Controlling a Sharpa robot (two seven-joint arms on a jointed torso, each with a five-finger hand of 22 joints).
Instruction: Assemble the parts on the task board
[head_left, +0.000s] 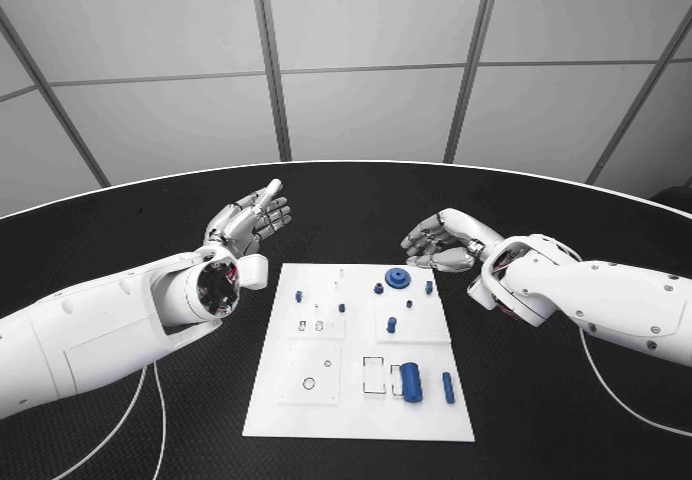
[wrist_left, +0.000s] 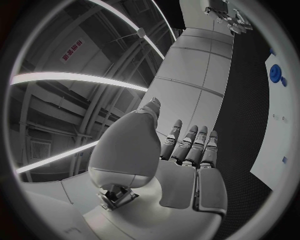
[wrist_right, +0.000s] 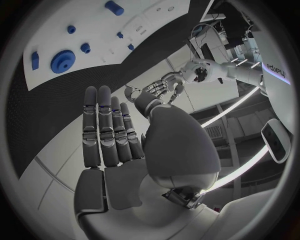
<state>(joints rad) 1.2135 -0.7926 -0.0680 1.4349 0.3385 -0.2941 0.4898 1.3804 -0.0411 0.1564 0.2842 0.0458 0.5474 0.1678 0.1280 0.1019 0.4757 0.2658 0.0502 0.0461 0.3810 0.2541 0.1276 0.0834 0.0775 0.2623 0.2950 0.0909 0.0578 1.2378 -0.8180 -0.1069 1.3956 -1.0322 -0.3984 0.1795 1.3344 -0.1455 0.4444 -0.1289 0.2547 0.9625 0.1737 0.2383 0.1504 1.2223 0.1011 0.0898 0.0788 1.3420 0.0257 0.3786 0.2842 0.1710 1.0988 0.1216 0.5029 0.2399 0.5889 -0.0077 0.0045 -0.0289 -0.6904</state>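
Observation:
The white task board (head_left: 325, 405) lies flat in the middle of the black table. Blue parts sit on it: a round gear (head_left: 398, 278) near the far edge, a thick cylinder (head_left: 411, 382) and a thin peg (head_left: 447, 387) near the front right, and small pegs (head_left: 391, 324) between. My left hand (head_left: 251, 222) hovers beyond the board's far left corner, fingers straight and apart, holding nothing. My right hand (head_left: 441, 241) hangs beyond the far right corner, empty with its fingers partly closed. The gear (wrist_right: 62, 61) and board (wrist_right: 150, 20) show past the right hand.
The black table (head_left: 577, 420) ends in a pale curved rim (head_left: 346, 163) behind the hands. Thin white cables (head_left: 144, 420) trail on the table beside each arm. Grey wall panels rise behind the table.

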